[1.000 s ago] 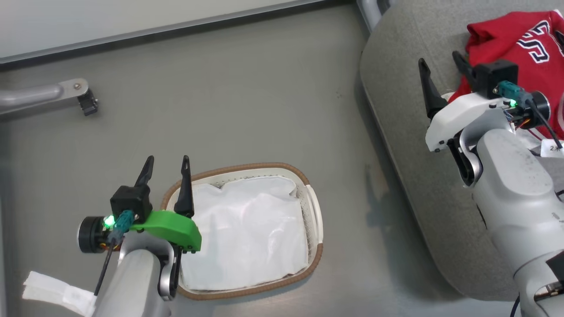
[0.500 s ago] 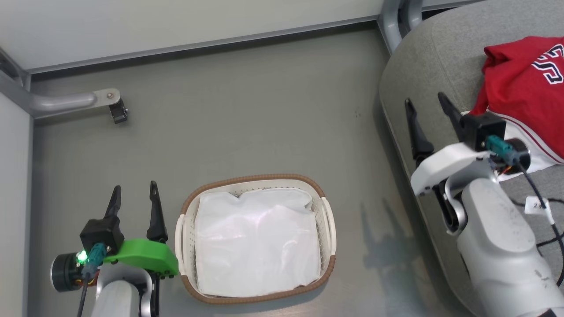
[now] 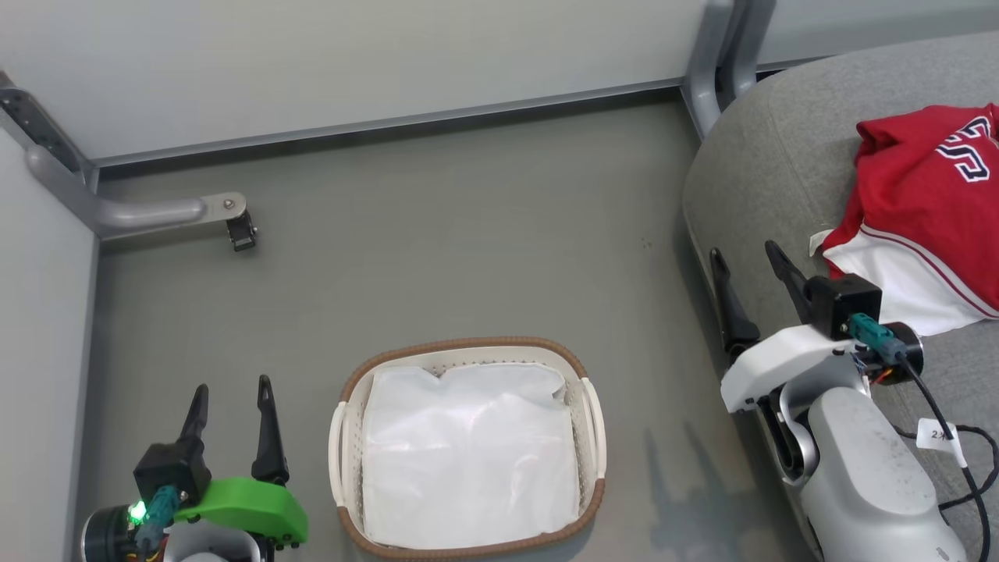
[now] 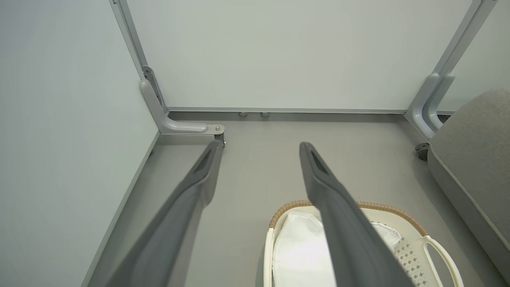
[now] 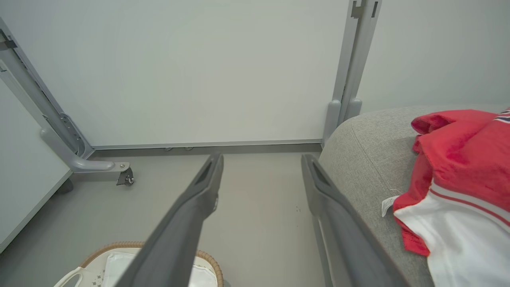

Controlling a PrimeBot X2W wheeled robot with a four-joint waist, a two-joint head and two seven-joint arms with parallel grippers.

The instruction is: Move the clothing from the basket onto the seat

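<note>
Both sets of jaws stand released, spread wide with nothing between them. The left jaws hang well above the floor (image 3: 468, 234), just left of the basket (image 3: 460, 343) and apart from its rim, their fingers (image 3: 265, 429) pointing toward the back wall (image 3: 390, 62). The right jaws hover over the left edge of the seat (image 3: 749, 179), fingers pointing the same way; the nearer fingertip is close to the jersey (image 3: 929, 172) but not touching it.

The jersey lies crumpled on the seat, toward the right of the head view. It is red, with a white panel edged by thin stripes and part of a dark-and-white numeral showing. It runs off the picture's edge, so I cannot tell whether it is one garment or more.

The basket sits on the floor, well apart from the seat, between the two arms. A white liner (image 3: 468, 460) covers its bottom and rides up its perforated sides.

A grey metal foot (image 3: 179, 211) with a small caster stands on the floor near the left rear corner. A black cable (image 3: 972, 476) with a white tag hangs from the right gripper beside the right forearm.
</note>
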